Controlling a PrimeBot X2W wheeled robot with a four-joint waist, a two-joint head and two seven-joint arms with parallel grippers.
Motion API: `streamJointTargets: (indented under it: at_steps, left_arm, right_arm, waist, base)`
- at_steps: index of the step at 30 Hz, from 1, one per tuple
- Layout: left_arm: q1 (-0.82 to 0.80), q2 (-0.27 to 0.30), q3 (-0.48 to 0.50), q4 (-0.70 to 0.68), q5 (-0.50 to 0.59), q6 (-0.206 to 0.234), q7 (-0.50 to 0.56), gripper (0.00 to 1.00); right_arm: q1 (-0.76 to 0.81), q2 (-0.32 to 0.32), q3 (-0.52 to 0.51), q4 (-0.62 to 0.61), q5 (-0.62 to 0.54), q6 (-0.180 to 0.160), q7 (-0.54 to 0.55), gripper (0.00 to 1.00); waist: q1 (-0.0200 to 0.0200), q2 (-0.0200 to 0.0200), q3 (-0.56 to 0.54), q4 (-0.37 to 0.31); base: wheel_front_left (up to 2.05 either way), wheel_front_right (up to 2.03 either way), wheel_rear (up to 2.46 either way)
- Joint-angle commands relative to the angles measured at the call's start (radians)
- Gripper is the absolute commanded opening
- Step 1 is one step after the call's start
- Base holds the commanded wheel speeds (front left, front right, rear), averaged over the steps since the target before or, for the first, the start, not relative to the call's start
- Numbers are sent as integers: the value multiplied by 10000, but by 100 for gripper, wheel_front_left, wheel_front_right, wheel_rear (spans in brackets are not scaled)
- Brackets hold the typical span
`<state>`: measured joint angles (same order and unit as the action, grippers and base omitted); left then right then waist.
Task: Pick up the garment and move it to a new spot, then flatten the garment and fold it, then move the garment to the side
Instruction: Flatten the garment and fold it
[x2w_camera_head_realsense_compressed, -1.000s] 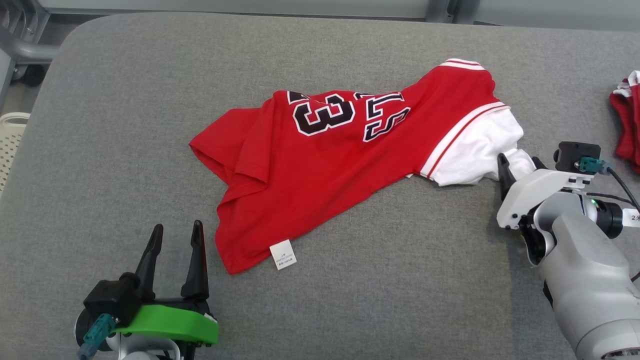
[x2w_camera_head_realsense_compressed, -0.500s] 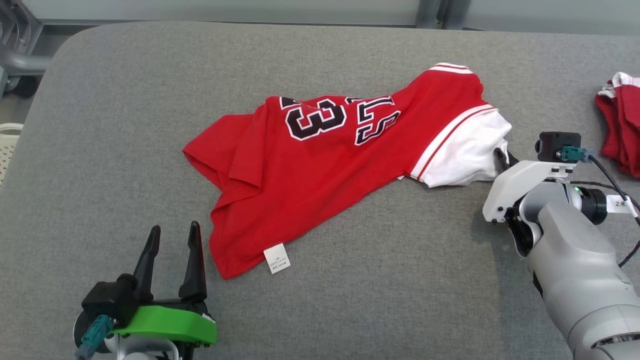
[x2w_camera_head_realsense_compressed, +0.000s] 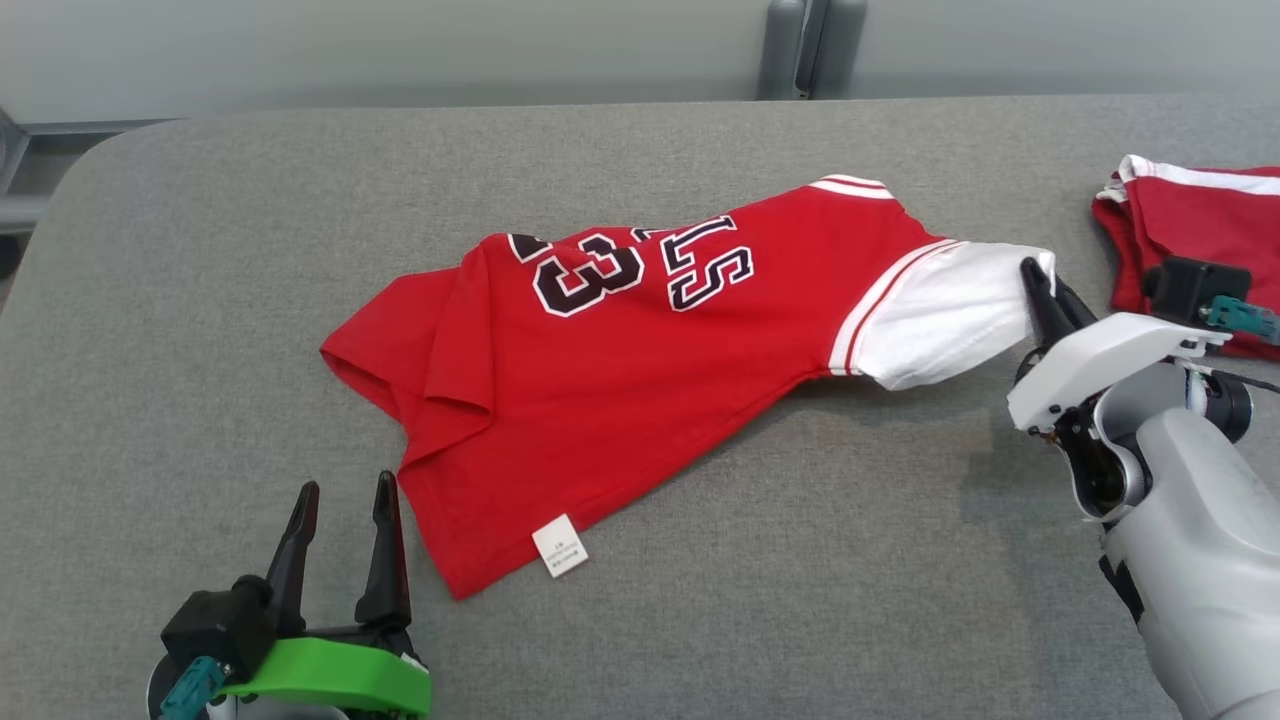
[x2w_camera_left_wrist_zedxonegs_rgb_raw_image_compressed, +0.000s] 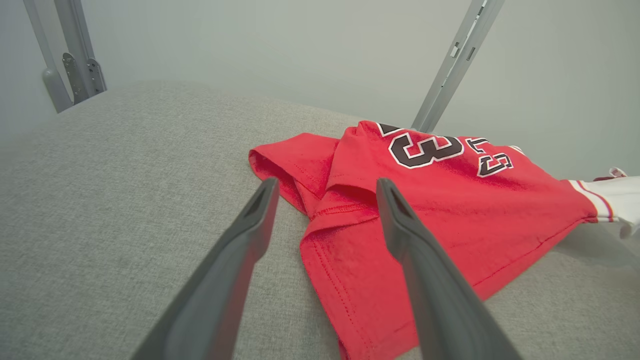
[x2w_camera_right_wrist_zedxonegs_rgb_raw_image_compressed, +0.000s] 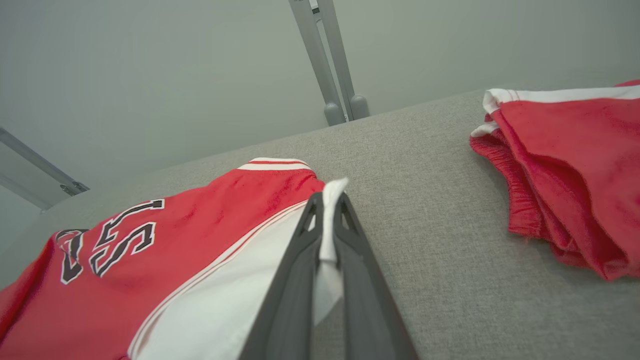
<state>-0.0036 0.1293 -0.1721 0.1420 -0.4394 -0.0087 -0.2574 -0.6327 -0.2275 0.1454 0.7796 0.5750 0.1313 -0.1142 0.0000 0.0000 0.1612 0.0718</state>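
Right gripper (x2w_camera_head_realsense_compressed: 1040, 282) has clamped onto the white sleeve (x2w_camera_head_realsense_compressed: 940, 315) of the red jersey (x2w_camera_head_realsense_compressed: 620, 380) and lifted it slightly off the grey padded table (x2w_camera_head_realsense_compressed: 800, 580) (head camera also tilted). Jersey body lies crumpled mid-table, label (x2w_camera_head_realsense_compressed: 560, 545) at the near hem. Left gripper (x2w_camera_head_realsense_compressed: 347, 485) sits near-left, fingers apart, empty, just beside that hem. Second red garment (x2w_camera_head_realsense_compressed: 1190, 205) lies far right.

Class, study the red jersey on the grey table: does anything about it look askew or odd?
The jersey lies skewed and rumpled. Its left part is folded over itself, a white label sticks out at its near edge, and the right tool pinches its white sleeve.
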Motion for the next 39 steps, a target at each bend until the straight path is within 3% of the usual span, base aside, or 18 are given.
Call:
streamJointTargets:
  at_steps: [1, 8, 14, 27, 39]
  left_arm:
    - [177, 57, 23, -13, -77, 40, 0, 100]
    - [293, 68, -119, 60, -245, -98, 190, 100]
    - [512, -21, -415, 98, -652, -460, 685, 100]
    - [1194, -332, -1020, 417, -1824, -778, 1998, 100]
    - [371, -664, -979, 1659, -3164, -515, 2769, 100]
  right_arm:
    - [342, -180, -36, -348, 143, -12, 122, 0]
    - [1602, -305, -451, -1944, 413, -10, 831, 0]
    - [2197, -119, -1177, -2316, -135, -9, 973, 0]
    - [3051, 355, -2432, -3223, -1005, -10, 1455, 0]
    - [3284, 831, -2566, -3721, -1432, -9, 1731, 0]
  waist:
    - [0, 0, -168, -213]
    - [0, 0, -247, -332]
    - [0, 0, -268, -194]
    - [0, 0, -377, -147]
    - [0, 0, -425, -423]
  base:
    - [0, 0, 0]
    - [0, 0, 0]
    - [0, 0, 0]
    - [0, 0, 0]
    - [0, 0, 0]
